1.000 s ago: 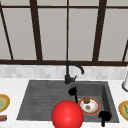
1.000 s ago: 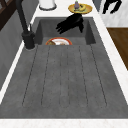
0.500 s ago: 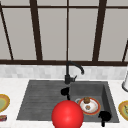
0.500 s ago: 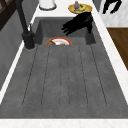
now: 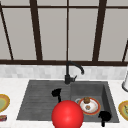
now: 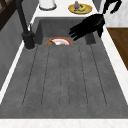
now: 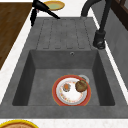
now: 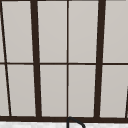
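My left hand (image 5: 57,93) hangs in the air over the middle of the grey sink (image 5: 37,100), fingers straight and holding nothing. In the left side view the left hand (image 6: 87,25) reaches out above the basin. From the right, the left hand (image 7: 37,10) shows above the far drainboard's front edge. My right hand (image 5: 104,116) floats at the sink's front right corner with relaxed fingers; the right hand (image 6: 112,5) holds nothing. A red-rimmed white plate (image 7: 72,97) lies in the basin with a brown round piece (image 7: 81,85) and a small orange piece (image 7: 66,87) on it. A red ball (image 5: 67,115) sits low at the front centre.
A black faucet (image 5: 67,75) stands behind the sink, its spout turned right. Yellow plates lie on the counter at the left (image 5: 2,102) and at the right (image 5: 123,108). A white jar (image 6: 47,3) stands at the back right. A window (image 8: 67,60) rises behind.
My left hand has drifted clearly to the left and toward the sink's front. The right hand, the ball and the plate stay where they were.
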You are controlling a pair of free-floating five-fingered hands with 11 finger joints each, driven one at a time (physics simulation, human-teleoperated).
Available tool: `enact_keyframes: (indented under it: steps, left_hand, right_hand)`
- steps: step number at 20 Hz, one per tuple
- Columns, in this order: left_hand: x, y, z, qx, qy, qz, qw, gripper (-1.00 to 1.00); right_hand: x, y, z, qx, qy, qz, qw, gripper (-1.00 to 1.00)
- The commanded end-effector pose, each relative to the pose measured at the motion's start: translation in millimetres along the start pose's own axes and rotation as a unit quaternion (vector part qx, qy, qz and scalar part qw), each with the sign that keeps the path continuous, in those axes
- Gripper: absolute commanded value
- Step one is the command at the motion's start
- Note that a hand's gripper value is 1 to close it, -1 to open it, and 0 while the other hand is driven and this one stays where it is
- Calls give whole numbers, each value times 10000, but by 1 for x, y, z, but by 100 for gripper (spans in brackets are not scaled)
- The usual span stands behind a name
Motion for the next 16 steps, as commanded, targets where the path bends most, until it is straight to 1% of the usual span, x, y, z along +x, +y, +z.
enact_keyframes:
  steps: [1,2,3,5,6,7,11,12,16]
  left_hand:
    - [16,4,30,91,23,170,9998,-100]
    - [21,5,37,73,19,143,9999,-100]
    - [29,3,42,42,59,68,10000,-100]
    - [40,1,56,28,58,-8,10000,-100]
    - [46,0,63,27,58,-18,10000,-100]
    - [51,-6,71,20,56,-26,10000,-100]
    - [75,-13,98,-9,64,-39,10000,-100]
    - [81,-15,104,-47,69,-50,10000,-100]
    - [106,-22,128,-80,89,-49,9999,-100]
  right_hand:
    - [0,0,0,0,0,0,10000,0]
    - [0,0,0,0,0,0,10000,0]
    - [0,0,0,0,0,0,10000,0]
    - [0,0,0,0,0,0,10000,0]
    - [0,0,0,0,0,0,10000,0]
    - [0,0,0,0,0,0,10000,0]
    - [0,0,0,0,0,0,10000,0]
    - [0,0,0,0,0,0,10000,0]
    - [0,0,0,0,0,0,10000,0]
